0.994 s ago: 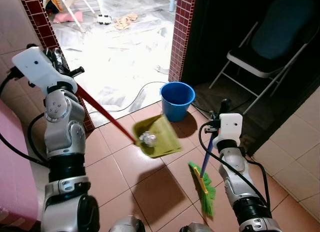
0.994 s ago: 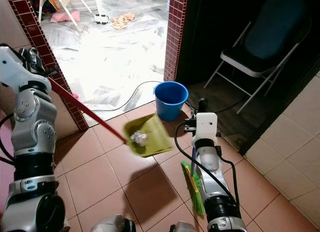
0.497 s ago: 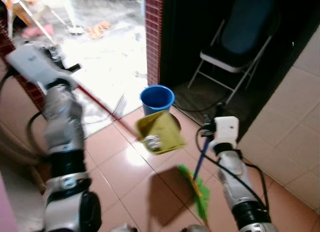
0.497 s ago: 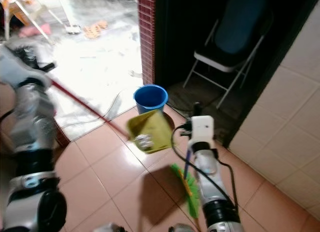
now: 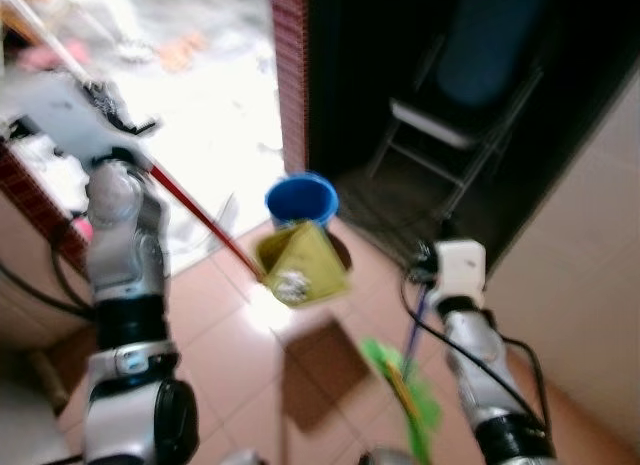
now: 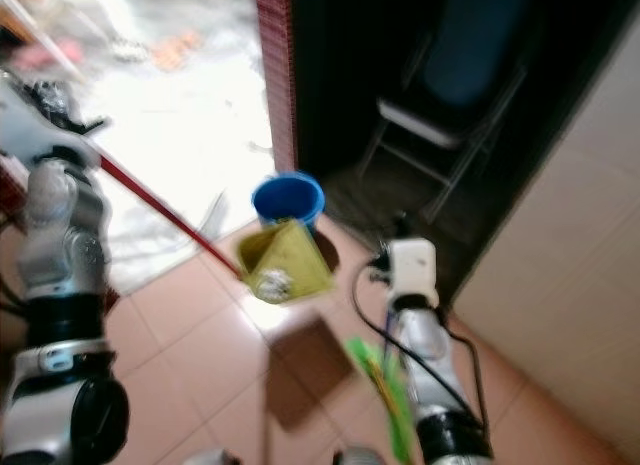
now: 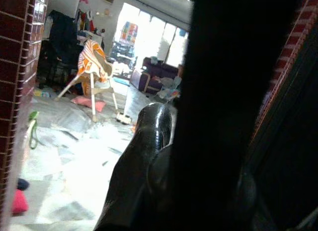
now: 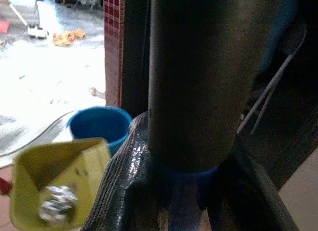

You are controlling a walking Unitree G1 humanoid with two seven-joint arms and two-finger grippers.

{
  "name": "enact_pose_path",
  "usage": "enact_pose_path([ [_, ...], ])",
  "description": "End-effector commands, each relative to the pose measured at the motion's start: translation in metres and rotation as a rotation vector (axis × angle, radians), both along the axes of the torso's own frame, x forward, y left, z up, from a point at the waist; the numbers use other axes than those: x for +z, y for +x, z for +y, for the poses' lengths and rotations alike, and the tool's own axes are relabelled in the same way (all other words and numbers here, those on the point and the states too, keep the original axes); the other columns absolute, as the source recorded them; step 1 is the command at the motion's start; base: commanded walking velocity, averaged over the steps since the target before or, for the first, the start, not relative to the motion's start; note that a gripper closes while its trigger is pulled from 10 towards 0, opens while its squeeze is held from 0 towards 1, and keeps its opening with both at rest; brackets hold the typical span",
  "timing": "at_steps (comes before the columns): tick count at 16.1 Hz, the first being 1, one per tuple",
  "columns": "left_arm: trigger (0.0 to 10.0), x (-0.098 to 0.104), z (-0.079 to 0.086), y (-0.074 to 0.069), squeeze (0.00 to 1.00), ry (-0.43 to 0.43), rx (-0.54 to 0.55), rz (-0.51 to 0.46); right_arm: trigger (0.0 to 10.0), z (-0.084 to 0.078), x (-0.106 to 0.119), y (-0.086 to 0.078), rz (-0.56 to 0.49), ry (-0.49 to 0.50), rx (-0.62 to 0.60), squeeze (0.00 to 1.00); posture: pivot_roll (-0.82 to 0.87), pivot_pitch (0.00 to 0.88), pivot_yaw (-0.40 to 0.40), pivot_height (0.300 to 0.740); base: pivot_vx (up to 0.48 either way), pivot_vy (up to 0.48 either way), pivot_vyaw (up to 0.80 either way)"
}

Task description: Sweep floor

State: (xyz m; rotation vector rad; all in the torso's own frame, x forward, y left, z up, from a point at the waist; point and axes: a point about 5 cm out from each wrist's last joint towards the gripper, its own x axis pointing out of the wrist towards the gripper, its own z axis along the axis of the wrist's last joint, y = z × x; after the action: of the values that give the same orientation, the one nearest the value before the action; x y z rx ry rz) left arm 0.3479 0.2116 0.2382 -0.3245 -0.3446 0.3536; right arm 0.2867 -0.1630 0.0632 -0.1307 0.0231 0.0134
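Yellow-green plastic dustpan (image 5: 300,263) on long red handle, frame centre, carrying crumpled foil ball (image 8: 58,203); just before round blue plastic bucket (image 5: 300,198). Light, stiff, tips easily; hold high on handle. Left gripper (image 5: 118,125) closed around it. Right gripper (image 8: 179,156) clamps green-bristled broom (image 5: 405,385).

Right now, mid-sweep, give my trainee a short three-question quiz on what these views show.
1. True or false: the yellow dustpan is empty.
2. Which tool does the right gripper hold? A) the red-handled dustpan B) the green broom C) the folding chair
3. Fill in: just beyond the dustpan on the tiled floor stands a blue ____.

Key:
1. False: a crumpled silvery ball of rubbish lies in it.
2. B: its fingers are closed around the broom's handle; the left gripper holds the dustpan's red handle.
3. bucket
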Motion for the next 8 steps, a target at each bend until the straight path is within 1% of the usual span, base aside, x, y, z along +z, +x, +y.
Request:
enact_pose_path([
  [1, 10.0, 0.030, 0.005, -0.005, 0.00, -0.028, 0.016, -0.132, 10.0, 0.012, 0.011, 0.005, -0.045, -0.002, 0.044, 0.00, 0.01, 0.000, 0.011, 0.740, 0.454, 0.000, 0.00],
  [2, 10.0, 0.037, 0.005, -0.006, 0.00, -0.027, 0.025, -0.154, 10.0, 0.015, 0.012, 0.006, -0.051, -0.005, 0.061, 0.00, 0.01, 0.000, 0.010, 0.740, 0.454, 0.000, 0.00],
  [4, 10.0, 0.047, 0.009, -0.006, 0.00, -0.020, 0.059, -0.182, 10.0, 0.018, 0.012, 0.005, -0.051, -0.003, 0.082, 0.00, 0.01, 0.000, 0.008, 0.740, 0.454, 0.000, 0.00],
  [5, 10.0, 0.053, 0.012, -0.006, 0.00, 0.003, 0.079, -0.201, 10.0, 0.020, 0.012, 0.005, -0.051, -0.005, 0.092, 0.00, 0.01, 0.000, 0.006, 0.740, 0.454, 0.000, 0.00],
  [8, 10.0, 0.058, 0.014, -0.004, 0.00, 0.029, 0.102, -0.212, 10.0, 0.022, 0.012, 0.005, -0.049, -0.004, 0.102, 0.00, 0.01, 0.000, 0.006, 0.740, 0.453, 0.000, 0.00],
])
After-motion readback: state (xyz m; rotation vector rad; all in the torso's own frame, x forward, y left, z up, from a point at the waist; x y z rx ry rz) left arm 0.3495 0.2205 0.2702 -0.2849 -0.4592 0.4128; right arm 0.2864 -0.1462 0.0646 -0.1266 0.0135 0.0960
